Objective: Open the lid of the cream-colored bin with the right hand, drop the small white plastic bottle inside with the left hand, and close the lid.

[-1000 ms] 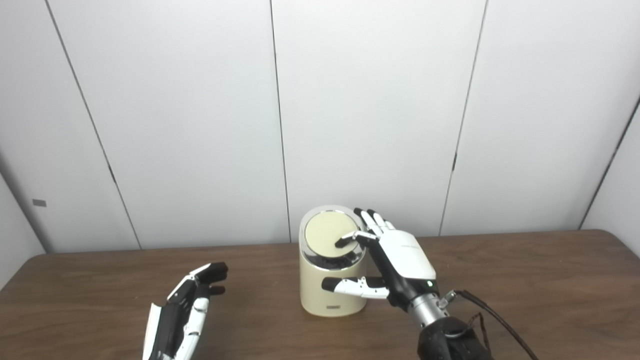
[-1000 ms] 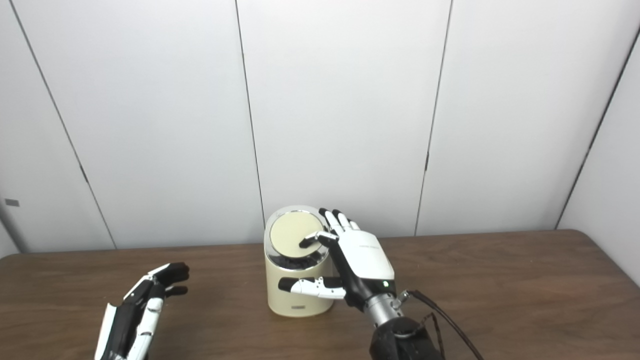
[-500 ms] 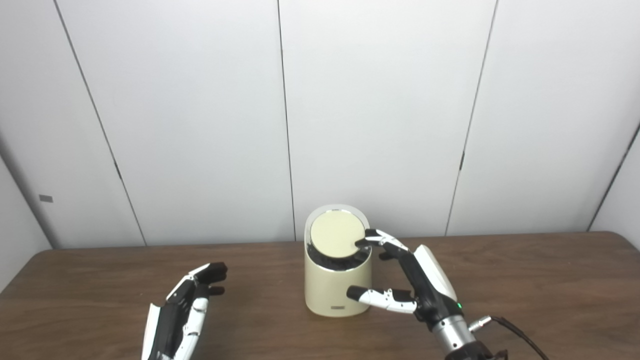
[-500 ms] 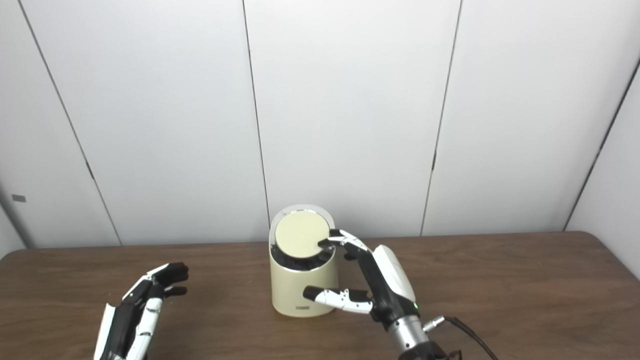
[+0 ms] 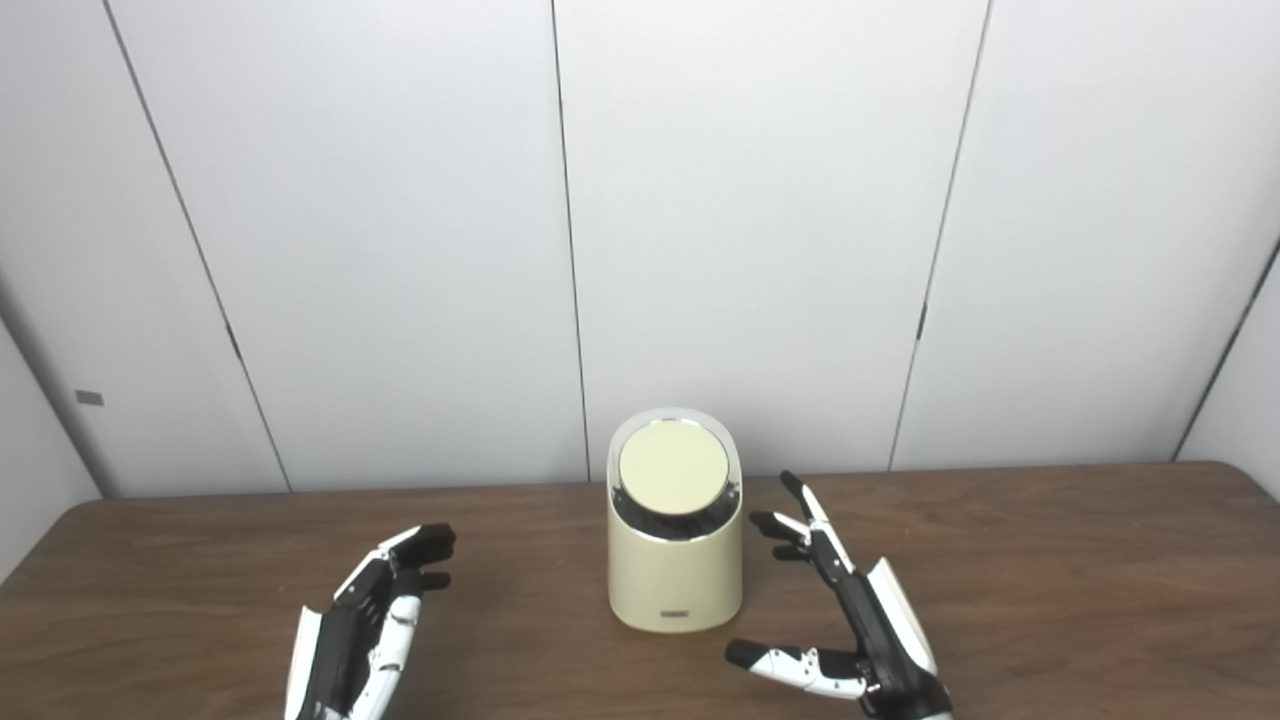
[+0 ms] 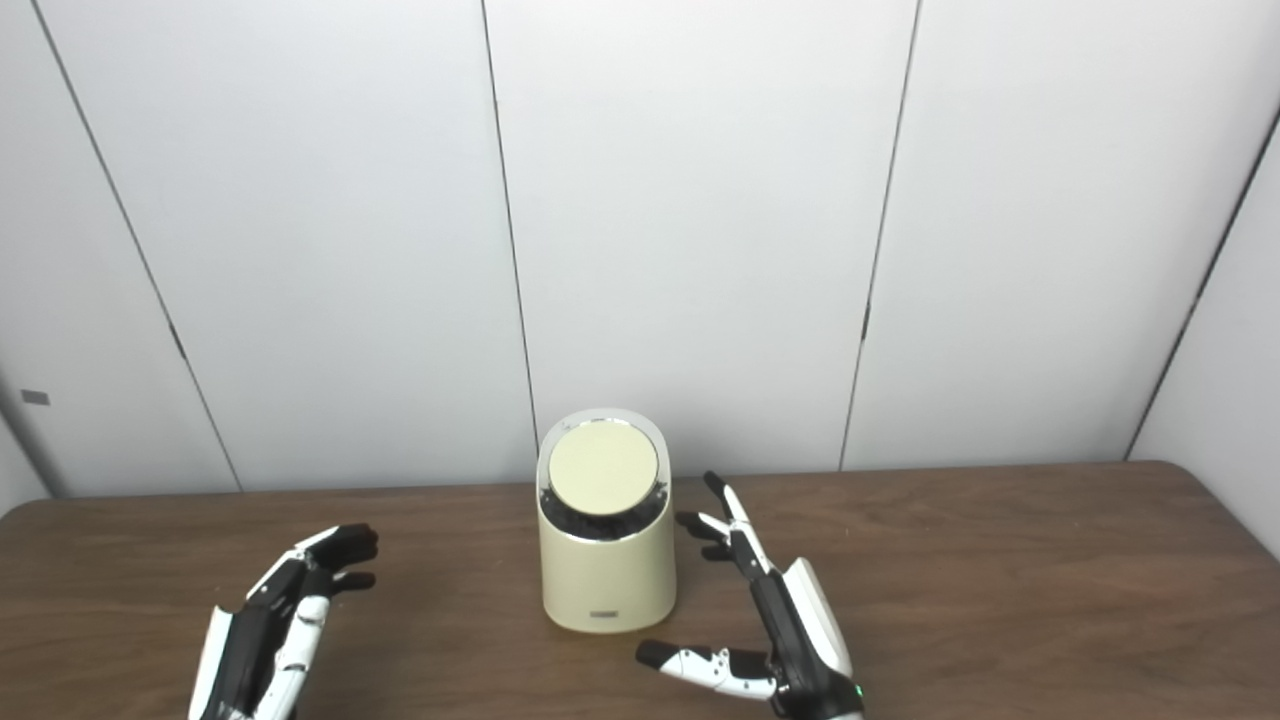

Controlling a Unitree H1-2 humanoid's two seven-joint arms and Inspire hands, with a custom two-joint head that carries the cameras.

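Bin [image 5: 675, 570] lid [image 5: 673, 470] down, contents unseen; hands' wrists cut off.

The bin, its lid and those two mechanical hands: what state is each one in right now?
Bin: upright on the table, untouched.
Lid: closed.
Left hand: open, holding nothing, apart from the bin.
Right hand: open, holding nothing, beside the bin, not touching it.

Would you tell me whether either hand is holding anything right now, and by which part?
Nothing is held. The left hand and right hand are both open, apart from the bin.
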